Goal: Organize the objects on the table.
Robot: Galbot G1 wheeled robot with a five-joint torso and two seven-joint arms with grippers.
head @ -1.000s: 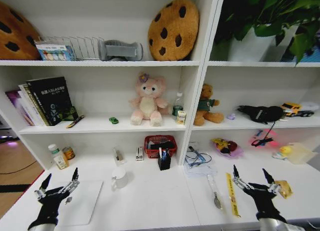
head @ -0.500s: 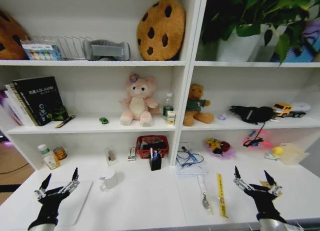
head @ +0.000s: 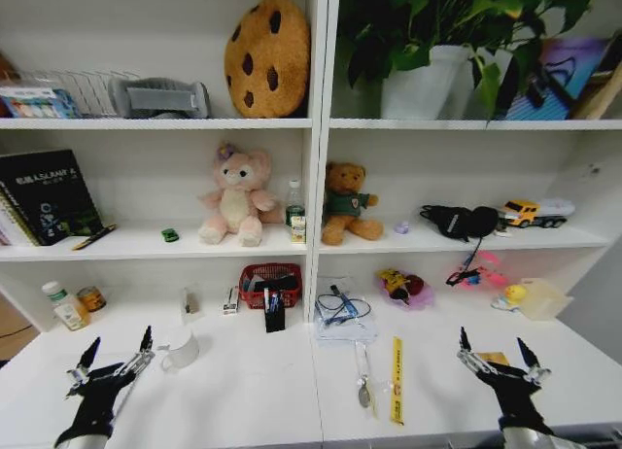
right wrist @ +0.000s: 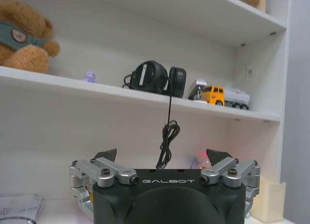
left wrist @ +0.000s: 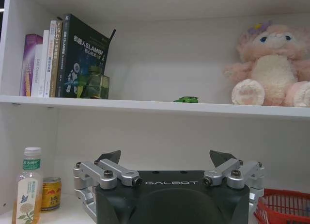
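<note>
The white table [head: 243,396] runs along the bottom of the head view, under white shelving. A tiny green toy car [head: 170,235] [left wrist: 186,100] sits on the shelf to the left of a pink plush. A dark pen [head: 92,237] lies on that same shelf beside the books. More pens stand in a black holder [head: 274,311] on the table. My left gripper [head: 119,350] [left wrist: 166,158] hovers open over the table's left front, holding nothing. My right gripper [head: 493,350] [right wrist: 162,155] is open over the right front, also holding nothing.
On the table stand a white mug [head: 180,352], a spoon [head: 362,383], a yellow strip [head: 397,391], a red basket [head: 270,277], papers with a blue cable [head: 340,318], a bottle [head: 61,308] and a can [head: 92,298]. Plush toys, headphones [head: 457,221] and a yellow truck [head: 530,213] fill the shelves.
The whole picture has shifted left, so the camera has turned to the right. A flat pale slab beside the left gripper has slid partly out of view. The left gripper keeps its pose and the right one has moved a little lower, both open.
</note>
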